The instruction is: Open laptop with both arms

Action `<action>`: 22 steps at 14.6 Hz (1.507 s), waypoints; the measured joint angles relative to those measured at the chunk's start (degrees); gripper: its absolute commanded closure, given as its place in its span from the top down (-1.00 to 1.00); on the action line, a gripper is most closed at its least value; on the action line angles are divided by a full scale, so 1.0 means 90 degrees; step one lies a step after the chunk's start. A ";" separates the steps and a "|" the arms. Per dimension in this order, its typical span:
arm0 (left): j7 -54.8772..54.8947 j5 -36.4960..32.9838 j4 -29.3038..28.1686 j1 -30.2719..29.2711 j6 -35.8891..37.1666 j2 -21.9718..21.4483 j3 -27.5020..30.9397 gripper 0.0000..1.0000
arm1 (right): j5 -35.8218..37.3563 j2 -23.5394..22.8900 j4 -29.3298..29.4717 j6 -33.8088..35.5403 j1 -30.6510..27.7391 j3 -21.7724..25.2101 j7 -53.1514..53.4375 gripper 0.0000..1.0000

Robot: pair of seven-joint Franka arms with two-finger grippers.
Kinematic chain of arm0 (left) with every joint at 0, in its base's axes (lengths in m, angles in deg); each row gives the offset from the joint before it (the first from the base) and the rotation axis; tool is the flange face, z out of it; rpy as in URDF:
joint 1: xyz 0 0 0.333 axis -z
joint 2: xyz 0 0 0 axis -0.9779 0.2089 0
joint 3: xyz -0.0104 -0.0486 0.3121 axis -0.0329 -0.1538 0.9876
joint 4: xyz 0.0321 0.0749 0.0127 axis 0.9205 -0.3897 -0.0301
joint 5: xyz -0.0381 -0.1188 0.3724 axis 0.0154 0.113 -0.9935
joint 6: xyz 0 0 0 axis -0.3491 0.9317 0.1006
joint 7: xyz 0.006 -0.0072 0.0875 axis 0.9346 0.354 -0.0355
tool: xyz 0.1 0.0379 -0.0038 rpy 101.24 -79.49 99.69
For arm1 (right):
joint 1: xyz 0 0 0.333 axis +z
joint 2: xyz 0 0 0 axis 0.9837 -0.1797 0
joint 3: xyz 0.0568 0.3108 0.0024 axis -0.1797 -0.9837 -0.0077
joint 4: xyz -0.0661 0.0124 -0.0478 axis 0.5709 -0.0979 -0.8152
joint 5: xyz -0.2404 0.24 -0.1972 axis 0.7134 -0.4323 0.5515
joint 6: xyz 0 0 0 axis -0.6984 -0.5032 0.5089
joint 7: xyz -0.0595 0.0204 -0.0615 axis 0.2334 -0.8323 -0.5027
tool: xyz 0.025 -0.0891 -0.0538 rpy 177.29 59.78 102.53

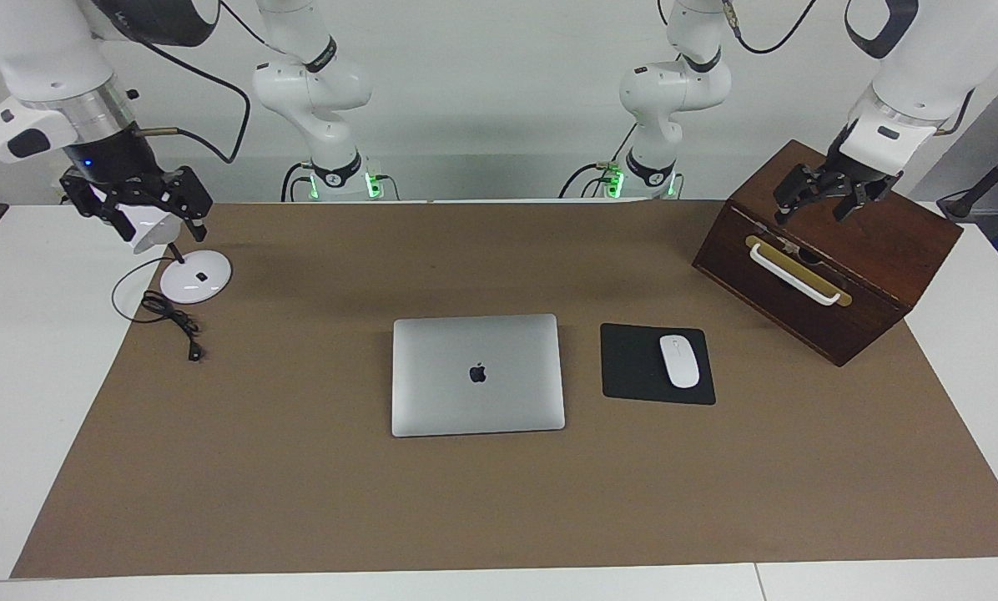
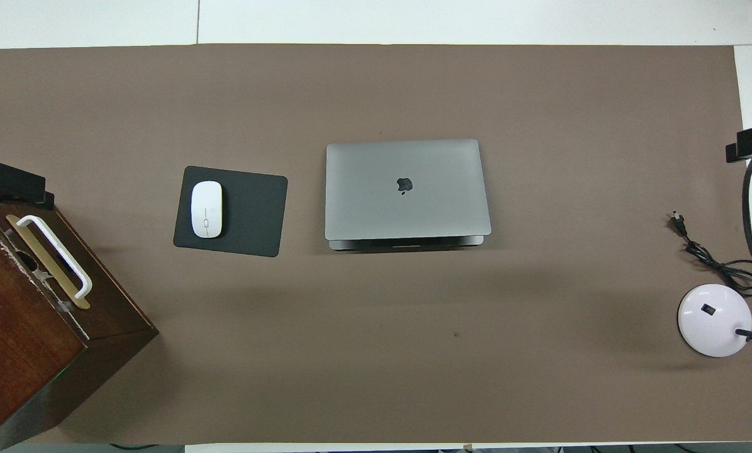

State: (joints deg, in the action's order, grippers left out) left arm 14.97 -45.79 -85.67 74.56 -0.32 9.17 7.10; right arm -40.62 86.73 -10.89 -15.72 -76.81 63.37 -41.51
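— Brown matting point(image 1: 299, 467) covered most of the table, against a plain white wall. What was at the upper left of the facing view?

— At the upper left the right gripper point(image 1: 163, 232) hung over the white lamp point(image 1: 194, 277), with its fingers apart and nothing between them. The lamp's black cable point(image 1: 173, 321) lay coiled just below it in the frame.

— And the laptop?

— At the centre of the frame the laptop point(image 1: 477, 376) lay flat on the matting with its lid fully down and the logo facing up. It was well apart from both grippers. Just right of it in the frame lay the black mouse pad point(image 1: 632, 367), with a white mouse point(image 1: 679, 361) on it.

— What about the upper right?

— The wooden box point(image 1: 874, 250) stood there with its white handle showing. The left gripper point(image 1: 811, 213) hovered over its top with its fingers spread, and it held nothing either.

— So which step was that?

— I'd call it the very start. Nothing had been touched, and both arms were waiting out at the table's ends.

— What did the next move call for?

— I'd say both arms had to come in to the centre of the frame. One would steady the base while the other caught the lid's free edge. In the overhead view a small notch seemed to show on the edge at the bottom of the laptop, so that was probably the edge to lift. The lip looked thin, so the fingertips would need to come in low and carefully.
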 measured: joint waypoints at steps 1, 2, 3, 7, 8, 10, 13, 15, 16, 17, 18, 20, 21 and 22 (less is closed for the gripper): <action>0.0000 0.0000 0.0000 0.0000 0.0000 0.0000 0.0000 1.00 | 0.0000 0.0000 0.0000 -0.0004 0.0000 0.0000 0.0000 1.00; 0.0000 0.0000 0.0000 0.0000 0.0000 0.0000 0.0000 1.00 | 0.0000 0.0000 0.0000 -0.0012 0.0000 0.0000 0.0000 1.00; 0.0000 0.0000 0.0000 0.0000 0.0000 0.0000 0.0000 1.00 | 0.0000 0.0000 0.0000 -0.0025 0.0000 0.0000 0.0000 1.00; 0.0000 0.0000 0.0000 0.0000 0.0000 0.0000 0.0000 1.00 | 0.0000 0.0000 0.0000 -0.0087 0.0000 0.0000 0.0000 1.00; 0.0000 0.0000 0.0000 0.0000 0.0000 0.0000 0.0000 1.00 | 0.0000 0.0000 0.0000 -0.0090 0.0000 0.0000 0.0000 1.00; 0.0000 0.0000 0.0000 0.0000 0.0000 0.0000 0.0000 1.00 | 0.0000 0.0000 0.0000 -0.0092 0.0000 0.0000 0.0000 1.00; 0.0000 0.0000 -0.0007 0.0000 0.0000 0.0000 0.0000 1.00 | 0.0000 0.0000 0.0000 -0.0092 0.0000 0.0000 0.0000 1.00; -0.0001 0.0000 -0.0013 0.0000 0.0000 0.0000 0.0001 1.00 | 0.0000 0.0000 0.0000 -0.0094 0.0000 0.0000 0.0000 1.00; -0.0001 0.0000 -0.0014 0.0000 0.0000 0.0000 0.0002 1.00 | 0.0000 0.0000 0.0000 -0.0095 0.0002 -0.0001 0.0000 1.00; -0.0001 0.0000 -0.0014 0.0000 0.0000 0.0000 0.0002 0.96 | 0.0000 0.0000 0.0000 -0.0096 0.0004 -0.0002 0.0000 1.00; -0.0001 0.0000 -0.0014 0.0000 0.0000 0.0000 0.0002 0.76 | 0.0000 0.0000 0.0000 -0.0096 0.0005 -0.0003 0.0000 1.00; -0.0001 0.0000 -0.0014 0.0000 0.0000 0.0000 0.0006 -0.02 | 0.0000 0.0000 0.0000 -0.0097 0.0005 -0.0004 0.0000 1.00; -0.0001 0.0000 -0.0014 0.0000 0.0000 0.0000 0.0009 -0.61 | 0.0000 0.0000 0.0000 -0.0097 0.0005 -0.0004 0.0000 1.00; -0.0001 0.0000 -0.0014 0.0000 -0.0001 0.0000 0.0014 -1.00 | 0.0000 0.0000 0.0000 -0.0097 0.0005 -0.0004 0.0000 1.00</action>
State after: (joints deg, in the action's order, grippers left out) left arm 14.95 -45.79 -85.80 74.56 -0.33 9.17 7.23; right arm -40.62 86.73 -10.90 -16.59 -76.76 63.34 -41.51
